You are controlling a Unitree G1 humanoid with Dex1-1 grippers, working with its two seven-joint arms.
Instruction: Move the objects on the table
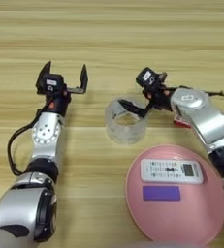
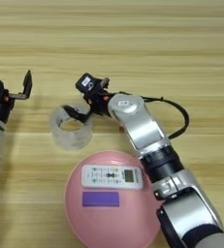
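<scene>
Wooden plank bench (image 1: 108,34) fills the whole view, boards running left to right, so nothing in the background to worry about.

What matters right now: the clear tape roll (image 1: 126,121) stands on its flat side, hole facing up, about mid-bench, and my right tool (image 1: 133,107) is right at it. One black finger reaches down into the hole on the roll's right-hand wall; where the other finger sits I can't make out, so I honestly can't tell if I've pinched the wall or I'm just poking in. The roll lies to the left of my right wrist, and that forearm comes in from the near right, angled up and leftward across the bench.

My left tool (image 1: 65,77) is parked well to the left of the roll, fingers spread wide and pointing toward the far side, holding nothing. The right arm is plainly the nearer one.

Just near-right of the roll is the pink plate (image 1: 181,227), with the white remote (image 1: 171,171) lying long-ways left to right on it and the purple card (image 1: 161,193) below that. A bit of the white-and-red box (image 1: 182,122) peeks out under my right arm.

My guess: any drag toward me runs into the plate rim quickly.
</scene>
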